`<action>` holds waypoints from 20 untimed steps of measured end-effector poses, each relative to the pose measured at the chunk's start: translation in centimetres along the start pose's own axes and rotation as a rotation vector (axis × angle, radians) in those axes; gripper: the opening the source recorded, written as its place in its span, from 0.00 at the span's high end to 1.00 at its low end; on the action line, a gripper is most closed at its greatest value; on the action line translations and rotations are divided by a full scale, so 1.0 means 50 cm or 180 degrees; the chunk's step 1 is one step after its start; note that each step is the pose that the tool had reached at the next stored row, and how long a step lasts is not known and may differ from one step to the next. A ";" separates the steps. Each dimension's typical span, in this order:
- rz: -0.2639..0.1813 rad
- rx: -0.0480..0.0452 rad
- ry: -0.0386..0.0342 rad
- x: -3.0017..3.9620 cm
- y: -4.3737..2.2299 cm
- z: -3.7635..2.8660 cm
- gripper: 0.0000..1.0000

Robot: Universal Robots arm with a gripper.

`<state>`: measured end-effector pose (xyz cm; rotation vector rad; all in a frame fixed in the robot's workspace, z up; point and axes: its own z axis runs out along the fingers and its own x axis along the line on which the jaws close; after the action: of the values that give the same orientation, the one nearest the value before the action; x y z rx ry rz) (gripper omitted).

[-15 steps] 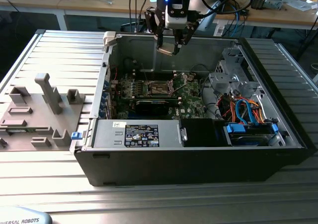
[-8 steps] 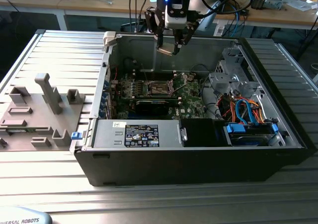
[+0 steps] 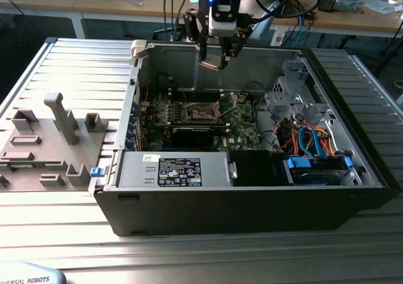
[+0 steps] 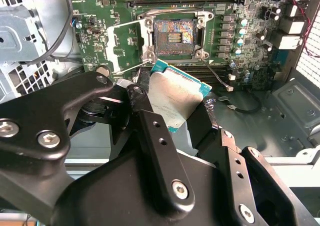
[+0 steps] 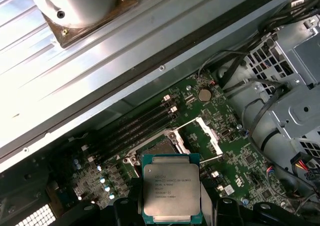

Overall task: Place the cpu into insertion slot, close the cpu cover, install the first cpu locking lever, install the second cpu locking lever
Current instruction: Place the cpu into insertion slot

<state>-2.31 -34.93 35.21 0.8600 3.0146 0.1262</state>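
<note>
My gripper [image 3: 217, 56] hangs above the open computer case, shut on the cpu [image 3: 213, 62], a flat square chip with a silver-grey top. In the second wrist view the cpu [image 4: 172, 98] [image 5: 171, 191] looks tilted between the black fingers [image 4: 145, 110], well above the green board. The insertion slot [image 4: 174, 37] [image 3: 203, 112] lies bare below it, partly hidden behind the chip in the first wrist view. The cpu cover [image 4: 126, 41] [image 5: 207, 134] stands swung open beside the slot. A thin locking lever [image 4: 216, 74] sticks out, unlatched, from the slot's corner.
The case's metal walls [image 3: 189, 51] ring the board. A grey drive cage [image 3: 291, 98] with bundled cables [image 3: 312, 136] stands at the exterior view's right, and the power supply [image 3: 170, 170] is at the front. A grey fixture block [image 3: 53, 139] lies outside on the table.
</note>
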 end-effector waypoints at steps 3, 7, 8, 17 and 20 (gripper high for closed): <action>0.0008 0.0000 -0.0001 0.000 0.000 0.000 0.46; 0.0020 0.0000 -0.0002 0.000 0.000 0.000 0.46; 0.0023 0.0000 -0.0002 0.000 0.000 0.000 0.46; 0.0049 -0.0001 -0.0004 0.000 0.000 0.000 0.46; 0.0058 -0.0001 -0.0005 0.000 0.000 0.000 0.46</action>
<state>-2.31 -34.93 35.20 0.8871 3.0060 0.1262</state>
